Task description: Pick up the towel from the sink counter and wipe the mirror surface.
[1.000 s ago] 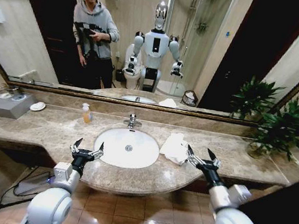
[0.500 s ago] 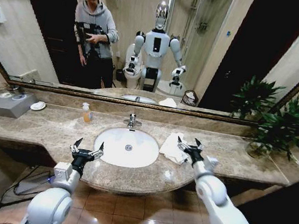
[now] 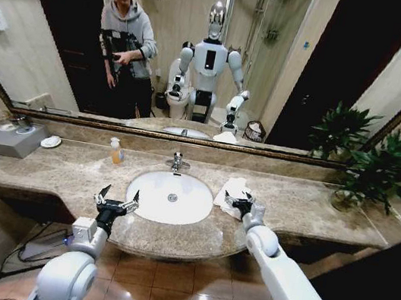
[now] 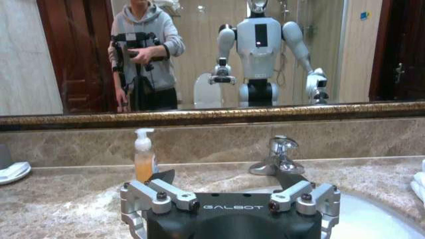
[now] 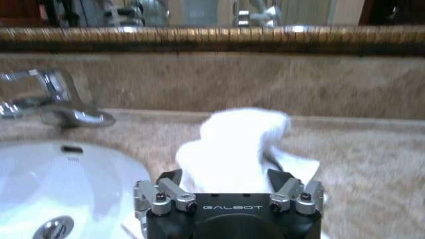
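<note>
Reaching further in over the tabletop's bowed front edge since a second ago, the right pincer [image 3: 239,200] now hangs at the near end of the towel [image 3: 232,192], where before it stood off to the towel's right nearer the front edge; the left pincer [image 3: 115,202] has not shifted, its fingers apart over the counter at the basin's front-left rim. On the sink counter [image 3: 66,170] the white towel lies crumpled just right of the basin, its long axis running from the front edge back toward the mirror surface [image 3: 305,75]; in the right wrist view the towel [image 5: 239,144] sits straight ahead of the right pincer [image 5: 229,186], rising between its spread fingers, which look apart and not yet clamped on the cloth. The right arm is plainly the nearer one; the left stands across the basin, well apart from the towel.
</note>
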Robot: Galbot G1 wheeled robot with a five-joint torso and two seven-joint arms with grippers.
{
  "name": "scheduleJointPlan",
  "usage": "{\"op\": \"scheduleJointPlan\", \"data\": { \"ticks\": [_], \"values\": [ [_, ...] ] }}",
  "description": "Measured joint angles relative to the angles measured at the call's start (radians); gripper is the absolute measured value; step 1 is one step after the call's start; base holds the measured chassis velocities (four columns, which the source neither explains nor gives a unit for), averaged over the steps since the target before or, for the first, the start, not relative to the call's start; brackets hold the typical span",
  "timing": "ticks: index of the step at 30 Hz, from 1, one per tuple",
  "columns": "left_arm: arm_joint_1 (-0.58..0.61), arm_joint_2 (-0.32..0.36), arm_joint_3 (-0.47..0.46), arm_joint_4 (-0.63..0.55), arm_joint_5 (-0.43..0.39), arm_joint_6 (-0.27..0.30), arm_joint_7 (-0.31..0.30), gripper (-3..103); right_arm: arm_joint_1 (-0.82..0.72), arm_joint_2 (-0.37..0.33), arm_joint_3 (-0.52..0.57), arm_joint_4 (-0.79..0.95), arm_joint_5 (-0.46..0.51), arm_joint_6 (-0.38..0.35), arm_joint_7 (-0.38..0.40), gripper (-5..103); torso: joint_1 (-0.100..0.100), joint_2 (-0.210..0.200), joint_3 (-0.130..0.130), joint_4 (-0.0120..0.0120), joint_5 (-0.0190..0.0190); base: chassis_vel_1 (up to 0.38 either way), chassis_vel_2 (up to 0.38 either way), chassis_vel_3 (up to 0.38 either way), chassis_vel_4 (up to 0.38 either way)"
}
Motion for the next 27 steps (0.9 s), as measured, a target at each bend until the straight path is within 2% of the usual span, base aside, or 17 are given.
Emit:
{"op": "scheduleJointPlan", "data": {
  "ticks": [3,4,6,8,9,10,13,15,16,18,19,21,27],
  "values": [
    [0.000,0.000,0.000,0.000,0.000,0.000,0.000,100,0.014,0.019,0.002,-0.052,-0.011,0.029,-0.021,76,0.000,0.000,0.000,0.0000,0.0001,0.000,0.000,0.000,0.000],
    [0.000,0.000,0.000,0.000,0.000,0.000,0.000,100,0.014,0.019,0.002,-0.052,-0.011,0.029,-0.021,76,0.000,0.000,0.000,0.0000,0.0001,0.000,0.000,0.000,0.000],
    [0.000,0.000,0.000,0.000,0.000,0.000,0.000,100,0.021,0.020,0.007,-0.060,-0.016,0.035,-0.023,65,0.000,0.000,0.000,0.0001,0.0000,0.000,0.000,0.000,0.000],
    [0.000,0.000,0.000,0.000,0.000,0.000,0.000,100,0.022,0.018,0.008,-0.060,-0.019,0.035,-0.023,65,0.000,0.000,0.000,0.0000,0.0000,0.000,0.000,0.000,0.000],
    [0.000,0.000,0.000,0.000,0.000,0.000,0.000,100,0.023,0.015,0.008,-0.061,-0.024,0.035,-0.024,59,0.000,0.000,0.000,0.0000,0.0000,0.000,0.000,0.000,0.000],
    [0.000,0.000,0.000,0.000,0.000,0.000,0.000,100,0.022,0.014,0.008,-0.064,-0.029,0.035,-0.024,48,0.000,0.000,0.000,0.0000,0.0000,0.000,0.000,0.000,0.000],
    [0.000,0.000,0.000,0.000,0.000,0.000,0.000,100,0.019,0.014,0.008,-0.067,-0.036,0.036,-0.025,42,0.000,0.000,0.000,0.0000,0.0000,0.000,0.000,0.000,0.000],
    [0.000,0.000,0.000,0.000,0.000,0.000,0.000,100,0.015,0.015,0.007,-0.072,-0.044,0.039,-0.027,32,0.000,0.000,0.000,0.0000,0.0001,0.000,0.000,0.000,0.000],
    [0.000,0.000,0.000,0.000,0.000,0.000,0.000,100,0.015,0.015,0.007,-0.072,-0.044,0.039,-0.027,32,0.000,0.000,0.000,0.0000,0.0001,0.000,0.000,0.000,0.000],
    [0.000,0.000,0.000,0.000,0.000,0.000,0.000,100,0.013,0.015,0.007,-0.073,-0.046,0.040,-0.028,21,0.000,0.000,0.000,0.0000,0.0001,0.000,0.000,0.000,0.000],
    [0.000,0.000,0.000,0.000,0.000,0.000,0.000,100,0.013,0.013,0.006,-0.073,-0.046,0.040,-0.029,21,0.000,0.000,0.000,0.0000,0.0001,0.000,0.000,0.000,0.000],
    [0.000,0.000,0.000,0.000,0.000,0.000,0.000,100,0.012,0.010,0.006,-0.072,-0.046,0.042,-0.031,10,0.000,0.000,0.000,0.0000,0.0001,0.000,0.000,0.000,0.000],
    [0.000,0.000,0.000,0.000,0.000,0.000,0.000,100,0.012,0.006,0.007,-0.068,-0.045,0.042,-0.031,9,0.000,0.000,0.000,0.0000,0.0001,0.000,0.000,0.000,0.000]
  ]
}}
